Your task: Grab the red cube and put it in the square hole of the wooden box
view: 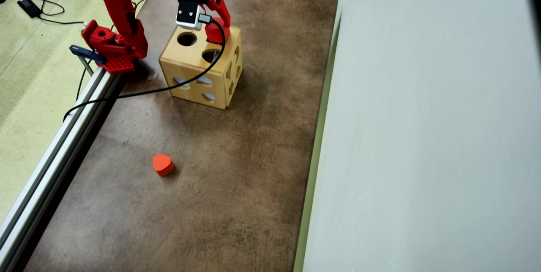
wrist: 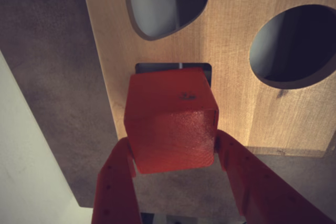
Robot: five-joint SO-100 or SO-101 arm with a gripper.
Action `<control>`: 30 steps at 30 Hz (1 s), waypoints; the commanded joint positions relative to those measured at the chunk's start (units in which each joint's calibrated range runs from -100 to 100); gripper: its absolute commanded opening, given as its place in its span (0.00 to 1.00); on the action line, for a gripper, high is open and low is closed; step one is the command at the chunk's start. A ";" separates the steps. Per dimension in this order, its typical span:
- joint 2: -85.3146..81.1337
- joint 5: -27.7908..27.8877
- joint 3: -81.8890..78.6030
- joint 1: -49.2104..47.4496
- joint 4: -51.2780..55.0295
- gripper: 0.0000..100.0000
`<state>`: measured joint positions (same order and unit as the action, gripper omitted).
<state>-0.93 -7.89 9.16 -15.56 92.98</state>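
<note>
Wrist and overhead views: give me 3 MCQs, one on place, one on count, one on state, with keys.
1. Where is the cube?
A. on the table beside the heart block
B. just over the square hole
C. inside the round hole

2. How many holes show on the box top in the wrist view?
A. one
B. three
C. five

3. What is the gripper doing?
A. open and empty
B. shut on the heart block
C. shut on the cube

Key: 1 B, the square hole peeks out behind the cube; 2 B, teardrop, round and square; 3 C, both fingers press the cube's sides, while the heart block lies on the table.
</note>
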 commanded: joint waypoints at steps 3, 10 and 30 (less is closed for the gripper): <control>-2.93 -0.10 -0.40 -0.34 0.83 0.02; -2.93 -0.10 -0.94 -0.19 0.51 0.02; 2.25 -0.05 -1.03 -0.04 0.59 0.07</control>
<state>1.44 -7.89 7.90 -15.42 93.06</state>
